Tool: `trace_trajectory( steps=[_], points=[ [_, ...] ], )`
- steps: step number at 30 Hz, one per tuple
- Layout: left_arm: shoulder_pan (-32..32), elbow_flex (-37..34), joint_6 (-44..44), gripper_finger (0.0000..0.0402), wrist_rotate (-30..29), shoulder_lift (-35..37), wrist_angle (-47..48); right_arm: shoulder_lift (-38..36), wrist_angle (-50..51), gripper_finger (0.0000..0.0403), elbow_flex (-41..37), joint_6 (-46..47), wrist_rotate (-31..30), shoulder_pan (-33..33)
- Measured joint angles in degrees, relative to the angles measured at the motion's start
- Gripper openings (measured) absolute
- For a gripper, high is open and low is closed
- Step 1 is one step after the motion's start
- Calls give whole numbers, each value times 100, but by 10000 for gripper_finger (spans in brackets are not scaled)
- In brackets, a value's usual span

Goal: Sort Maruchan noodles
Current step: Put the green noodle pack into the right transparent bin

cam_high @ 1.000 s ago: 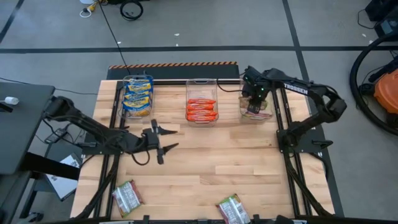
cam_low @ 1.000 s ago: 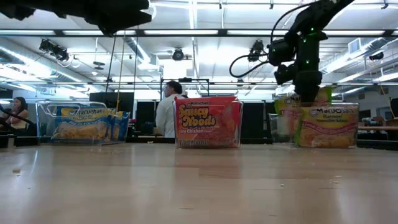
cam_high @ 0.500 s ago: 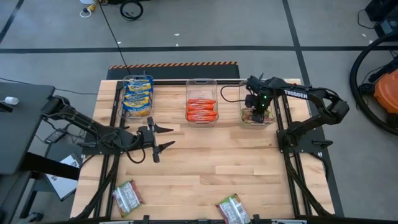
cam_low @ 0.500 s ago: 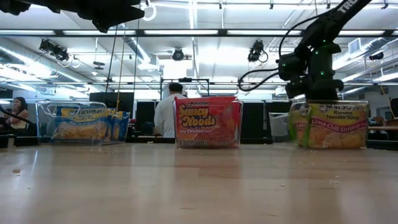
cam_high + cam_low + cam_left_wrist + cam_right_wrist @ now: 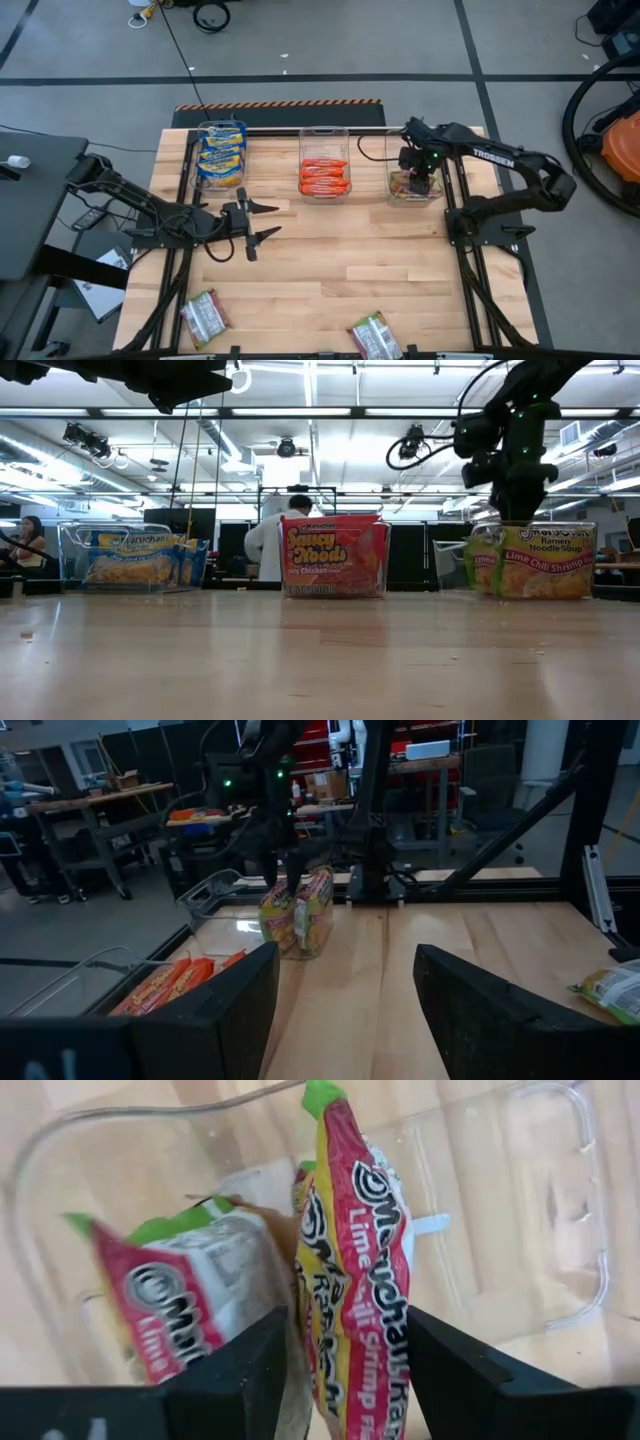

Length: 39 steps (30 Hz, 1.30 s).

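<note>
Three clear bins stand along the far edge. The left bin (image 5: 222, 155) holds yellow-and-blue Maruchan packets, the middle bin (image 5: 324, 177) orange-red ones, and the right bin (image 5: 412, 188) green-and-pink ones. My right gripper (image 5: 416, 180) points down into the right bin, open. Its fingers stand on either side of a lime chili shrimp packet (image 5: 355, 1280) that stands on edge beside another packet (image 5: 170, 1305). My left gripper (image 5: 280, 220) hangs open and level over the table's left middle. Two loose packets (image 5: 205, 317) (image 5: 374, 337) lie flat at the near edge. My right gripper comes from above with one finger (image 5: 235, 1370) on each side of the standing packet's upper edge (image 5: 350, 1370). I cannot tell whether either finger touches it. The packet stands on its lower edge inside the bin.
Bare wood lies between the bins and the two loose packets. Black frame rails run along both sides of the table (image 5: 330, 250). A person (image 5: 268, 540) stands in the room behind the middle bin.
My right gripper has carried a tilted green-and-pink packet from the right bin's far left corner toward the table's right and near edges. It sank into the bin, then rose a little. The packet now stands on edge in the bin.
</note>
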State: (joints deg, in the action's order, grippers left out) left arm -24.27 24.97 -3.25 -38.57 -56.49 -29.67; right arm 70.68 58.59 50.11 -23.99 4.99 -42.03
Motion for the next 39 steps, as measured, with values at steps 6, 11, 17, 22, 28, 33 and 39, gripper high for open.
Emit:
trace_trajectory(
  steps=[6, 11, 17, 22, 28, 33, 39],
  points=[
    [0, 0, 29, 236, -66, 0, -3, -194, 226, 191, 0, 134, 287, 138],
    [0, 0, 118, 236, -85, 0, -4, -204, 274, 188, 0, 193, 230, 222],
    [-2, 0, 120, 236, -83, -2, -5, -204, 275, 183, 11, 195, 64, 365],
    [0, 1, 455, 236, 151, -2, -71, -240, 229, 180, 113, 226, -113, 494],
    [-77, 4, 560, 236, 620, -15, -52, -336, 110, 180, 162, 297, -128, 595],
    [-170, 4, 431, 236, 625, -15, -49, -410, 21, 178, 160, 323, -507, 676],
    [-172, 4, 412, 236, 624, -15, -58, -330, -911, 178, 164, 499, -1326, 352]
  ],
)
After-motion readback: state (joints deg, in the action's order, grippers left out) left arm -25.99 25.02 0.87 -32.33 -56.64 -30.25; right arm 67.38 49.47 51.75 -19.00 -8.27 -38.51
